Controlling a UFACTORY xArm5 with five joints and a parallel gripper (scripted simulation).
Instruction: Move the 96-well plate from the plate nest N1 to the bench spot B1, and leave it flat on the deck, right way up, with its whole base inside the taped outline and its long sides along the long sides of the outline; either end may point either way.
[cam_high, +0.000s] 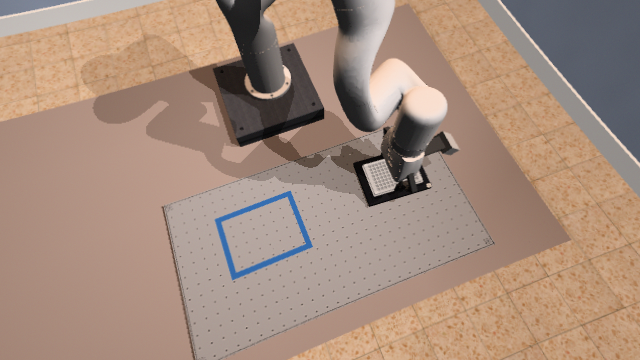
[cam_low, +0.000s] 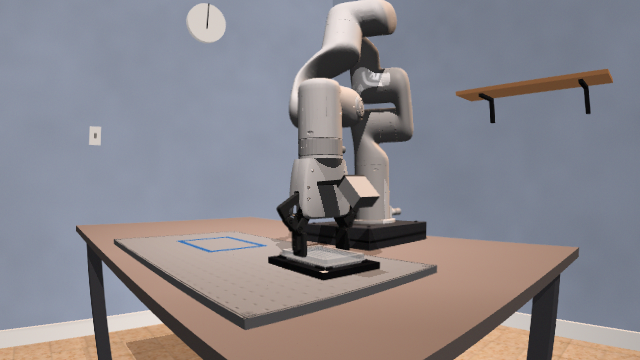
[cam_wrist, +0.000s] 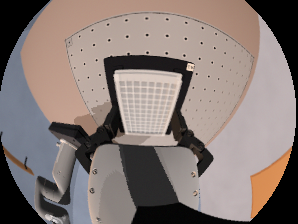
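The plate (cam_high: 378, 177) lies flat in the black nest (cam_high: 372, 196), at the deck's (cam_high: 350, 260) end nearest the arm's base (cam_high: 305, 117). The claw (cam_low: 321, 244) hangs over the plate, spread fully wide and holding nothing, with one finger (cam_low: 299, 239) down at each long side of the plate. Whether the fingers touch the plate cannot be told. The blue outline (cam_high: 227, 253) lies on the deck well apart from the nest, toward the far end. The deck rests on the brown bench (cam_high: 75, 200).
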